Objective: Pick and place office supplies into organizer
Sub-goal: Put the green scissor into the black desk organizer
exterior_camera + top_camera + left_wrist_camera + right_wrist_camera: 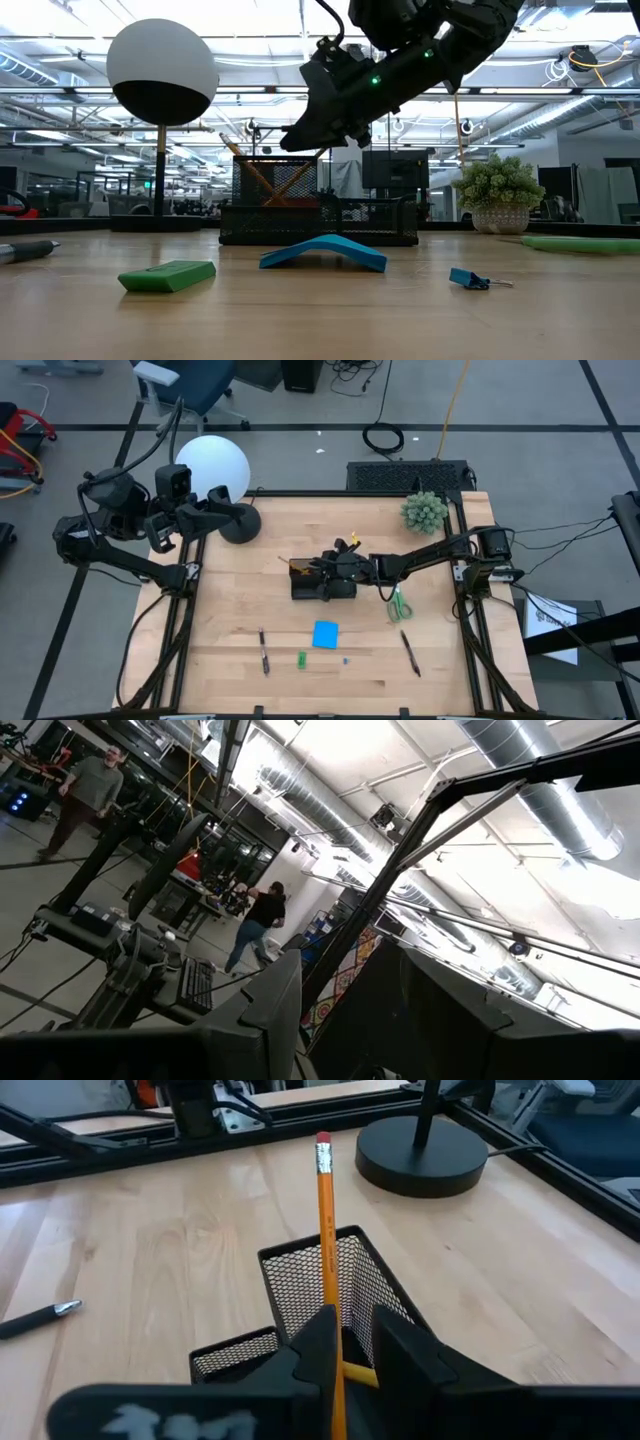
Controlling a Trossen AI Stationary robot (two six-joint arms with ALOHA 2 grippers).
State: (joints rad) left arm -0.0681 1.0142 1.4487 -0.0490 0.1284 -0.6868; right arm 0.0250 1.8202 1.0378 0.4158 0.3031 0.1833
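Keep the right tool point(348, 1342), opening and empty, steady above the organizer point(330, 1280) cup; left tool open, idle.

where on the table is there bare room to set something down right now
Free: the left side, between the lamp base and the left pen, and the strip beside the plant. Crowded: around the organizer, scissors and blue note pad.
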